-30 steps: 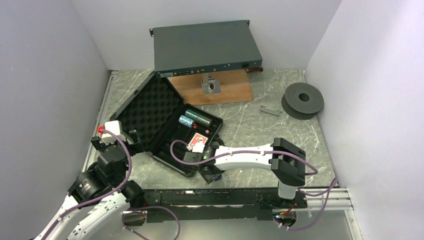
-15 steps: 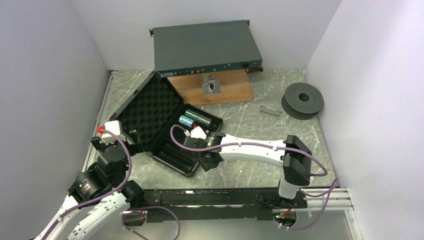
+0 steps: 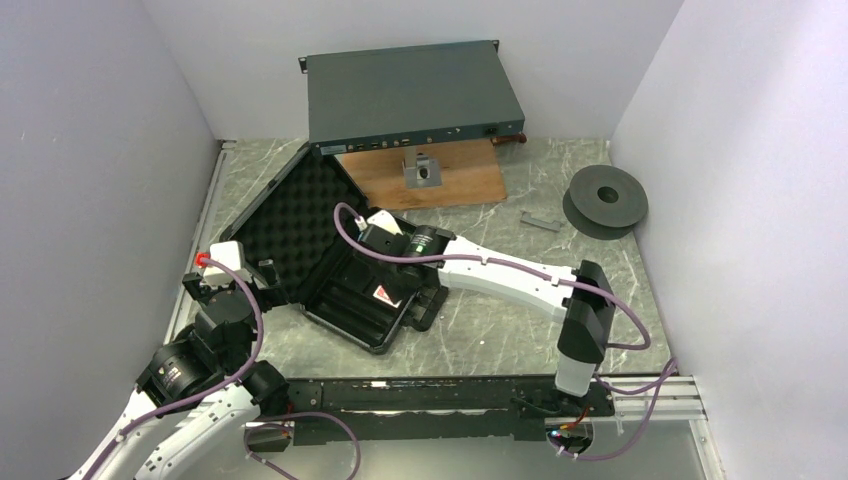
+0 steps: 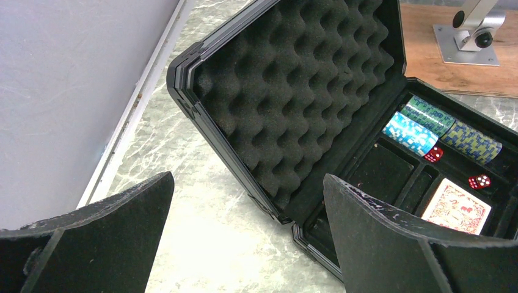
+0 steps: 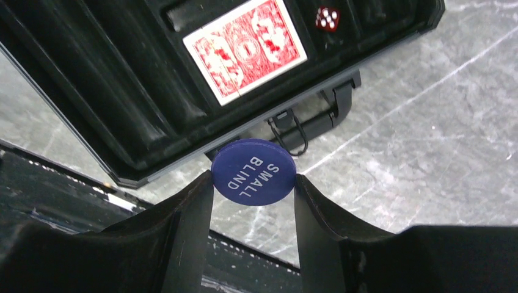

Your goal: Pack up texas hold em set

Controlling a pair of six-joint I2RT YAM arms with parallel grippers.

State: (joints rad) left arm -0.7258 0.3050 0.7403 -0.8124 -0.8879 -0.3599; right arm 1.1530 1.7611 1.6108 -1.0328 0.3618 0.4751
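The black briefcase (image 3: 300, 235) lies open, its egg-crate foam lid (image 4: 299, 91) leaning back left. In its tray are teal-and-white chip stacks (image 4: 410, 133), two tiny red dice (image 4: 434, 154) and the red-backed card deck (image 4: 457, 207). The deck (image 5: 244, 49), one die (image 5: 327, 18) and the case handle (image 5: 317, 119) show in the right wrist view. My right gripper (image 5: 253, 178) is shut on the blue disc (image 5: 253, 171) marked SMALL BLIND and holds it above the case; from above it (image 3: 385, 250) hides the chips. My left gripper (image 4: 247, 177) is open and empty, left of the case.
A large grey rack box (image 3: 410, 95) stands at the back over a wooden board (image 3: 450, 185) with a metal bracket (image 3: 422, 170). A dark grey spool (image 3: 605, 200) and a small grey strip (image 3: 540, 222) lie at the right. Walls close in left and right.
My right arm has swung from the case's near edge back and left over the tray, carrying the blue disc. The left arm has not moved.
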